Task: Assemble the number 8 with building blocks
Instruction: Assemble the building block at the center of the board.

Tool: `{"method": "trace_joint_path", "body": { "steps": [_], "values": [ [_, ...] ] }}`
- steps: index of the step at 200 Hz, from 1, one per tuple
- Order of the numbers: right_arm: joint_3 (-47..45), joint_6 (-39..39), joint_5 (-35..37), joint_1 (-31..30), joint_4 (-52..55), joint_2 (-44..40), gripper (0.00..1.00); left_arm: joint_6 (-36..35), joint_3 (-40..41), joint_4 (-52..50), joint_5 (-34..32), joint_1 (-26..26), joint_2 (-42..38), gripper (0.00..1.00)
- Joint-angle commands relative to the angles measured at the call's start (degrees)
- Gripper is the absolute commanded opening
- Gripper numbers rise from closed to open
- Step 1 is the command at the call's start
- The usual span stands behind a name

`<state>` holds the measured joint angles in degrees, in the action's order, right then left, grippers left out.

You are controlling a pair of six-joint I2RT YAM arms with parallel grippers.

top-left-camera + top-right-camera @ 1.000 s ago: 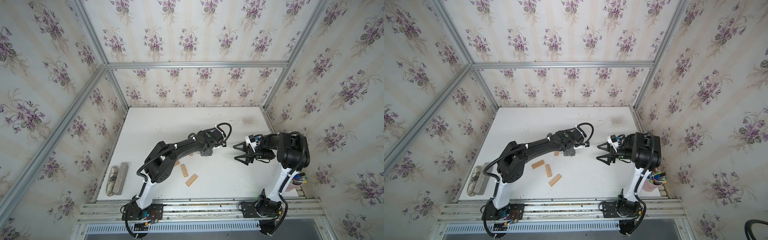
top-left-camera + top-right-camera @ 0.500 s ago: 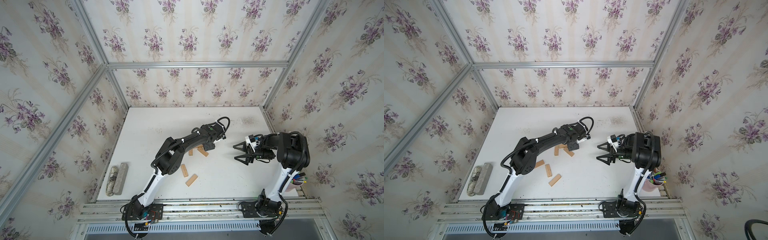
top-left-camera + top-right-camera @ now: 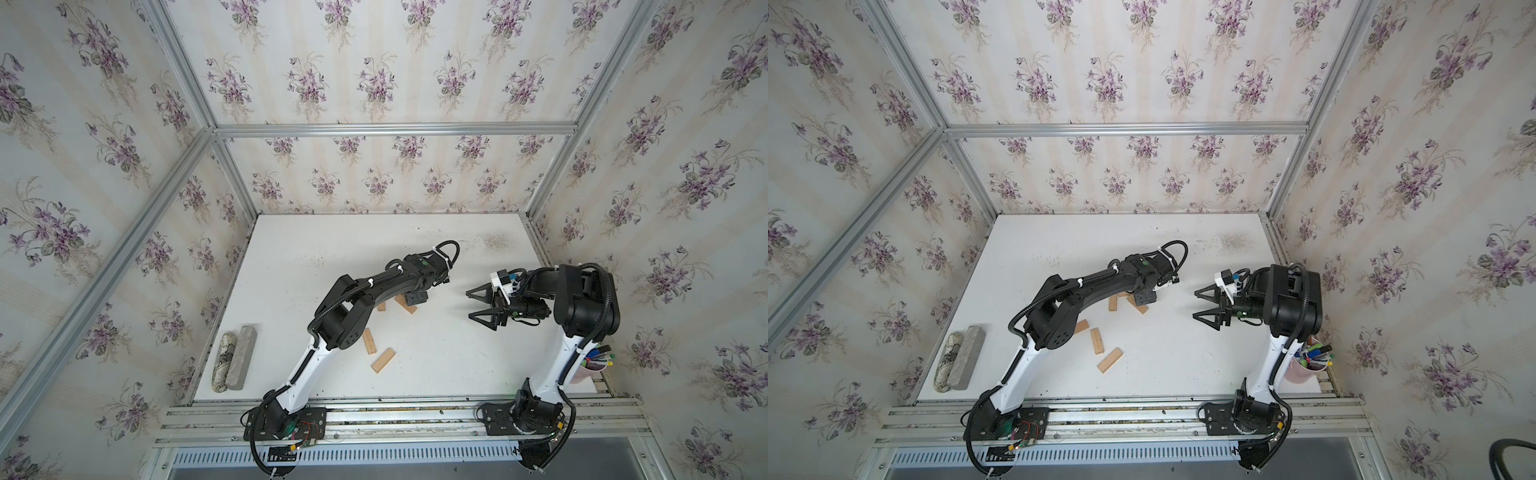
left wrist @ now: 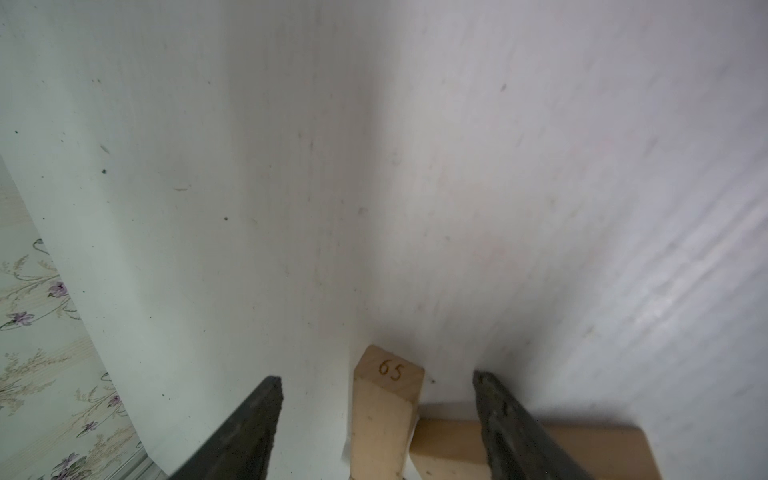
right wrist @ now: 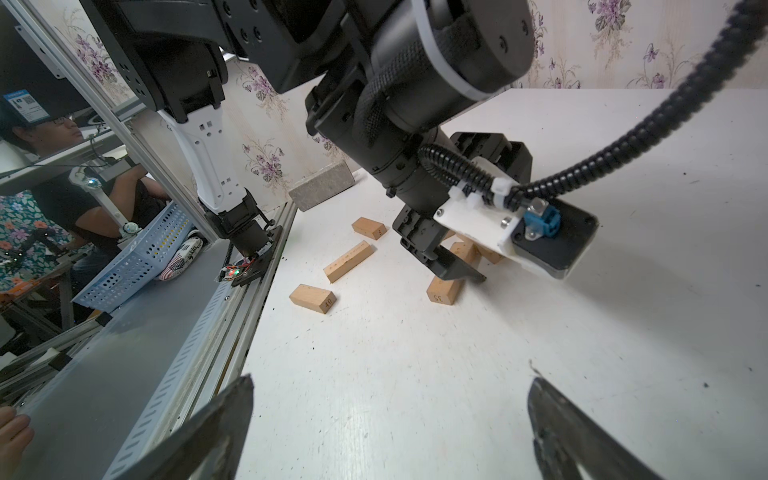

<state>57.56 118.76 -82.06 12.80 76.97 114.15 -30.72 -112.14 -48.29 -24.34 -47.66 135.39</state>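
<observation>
Lying nearest the front rail [image 3: 395,409] on the white table [image 3: 457,374], two loose building blocks [image 3: 382,360] sit close together at angles, a third [image 3: 1081,326] half hidden under the left arm, while a grey bar [image 3: 242,357] and a mottled oblong [image 3: 223,361] rest side by side at the left edge. Farther back the left gripper [image 4: 376,378] is down over a small cluster of blocks, its jaws released and standing clear on either side of a block marked 65 [image 4: 386,415]. Beside it to the right, the right gripper [image 3: 468,305] hangs above bare table, spread wide and empty.
</observation>
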Motion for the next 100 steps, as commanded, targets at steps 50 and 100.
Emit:
{"method": "trace_joint_path", "body": {
  "steps": [50,100],
  "values": [
    [0.1,23.3,-1.9,0.0,1.6,-0.1,1.00,-1.5,1.9,-1.6,-4.3,0.1,-0.6,0.75],
    [0.2,23.3,-1.9,-0.1,1.6,-0.1,1.00,-0.2,5.1,-1.6,-6.6,0.2,-2.9,0.76]
  ]
}}
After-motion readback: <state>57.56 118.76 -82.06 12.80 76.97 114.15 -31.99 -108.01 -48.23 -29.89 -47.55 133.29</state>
